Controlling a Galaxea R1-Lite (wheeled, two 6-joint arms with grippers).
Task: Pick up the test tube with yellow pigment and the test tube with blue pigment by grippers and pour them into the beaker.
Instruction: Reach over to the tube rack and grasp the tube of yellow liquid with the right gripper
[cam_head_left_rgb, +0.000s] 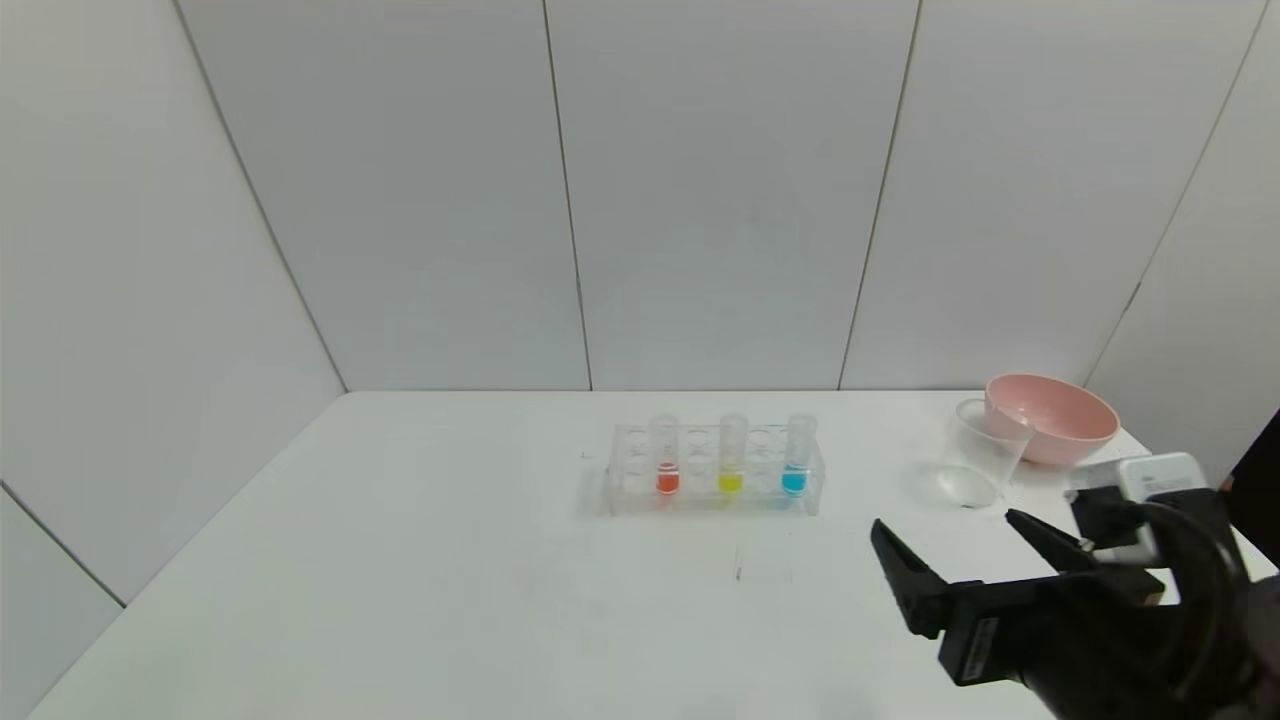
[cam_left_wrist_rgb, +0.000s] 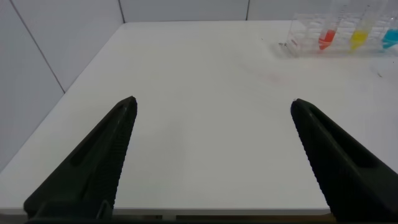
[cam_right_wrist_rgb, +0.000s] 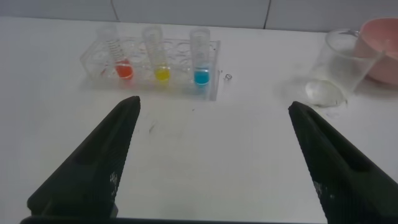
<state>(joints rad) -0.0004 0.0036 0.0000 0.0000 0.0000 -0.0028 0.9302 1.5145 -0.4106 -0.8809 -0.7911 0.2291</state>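
1. The left gripper shows only in its own wrist view, low over the bare near-left part of the white table, its two black fingers spread wide with nothing between them.
2. Ahead of the left gripper and off to its right stands the clear tube rack, well apart from it.
3. In the rack, left to right, three tubes stand upright: the tube with red-orange liquid, the test tube with yellow pigment and the test tube with blue pigment.
4. The right gripper hangs over the table's near-right part, released, fingers wide apart and holding nothing.
5. From the right gripper, the rack lies ahead and to its left, the blue tube being the nearest of the three; nothing touches it.
6. The beaker stands ahead of the right gripper and slightly to its right, near but apart, upright.
7. Just behind the beaker, and farther right, sits the pink bowl, its rim close against the beaker.
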